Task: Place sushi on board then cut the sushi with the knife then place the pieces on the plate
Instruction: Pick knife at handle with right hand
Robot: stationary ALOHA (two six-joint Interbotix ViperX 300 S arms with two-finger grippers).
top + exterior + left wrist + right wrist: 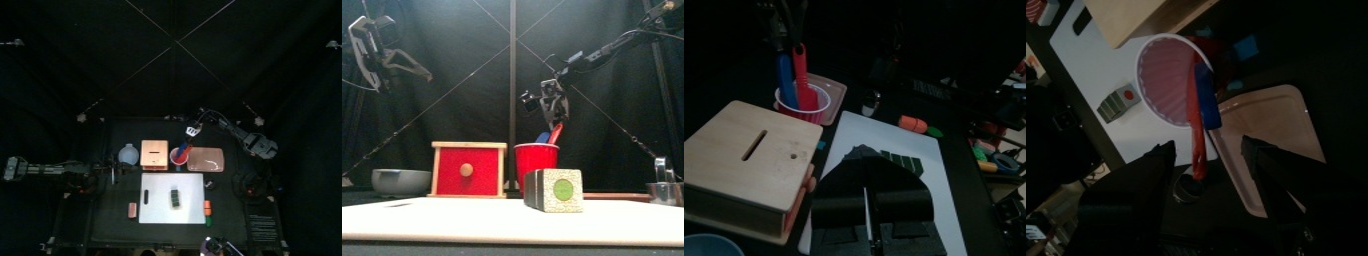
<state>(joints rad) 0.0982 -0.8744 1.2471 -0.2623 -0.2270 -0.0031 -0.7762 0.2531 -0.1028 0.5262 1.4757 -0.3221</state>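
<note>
Sushi (177,195) on board (156,187); behind board, right gripper (1213,162) hangs released over cup's (181,153) knives (791,72); left gripper (871,200) clenched beside board.

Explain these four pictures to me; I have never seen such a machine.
It is a robot with two black arms, each ending in a two-jaw gripper. One picture looks down from above, one looks level from the table's front, and two come from cameras on the wrists. On the table are a white board with a green sushi roll on it, a wooden box, a pink tray, a bowl and a red cup with two toy knives. The right gripper hangs open over the knives, seemingly gripping nothing. The left gripper is at the left side.
</note>
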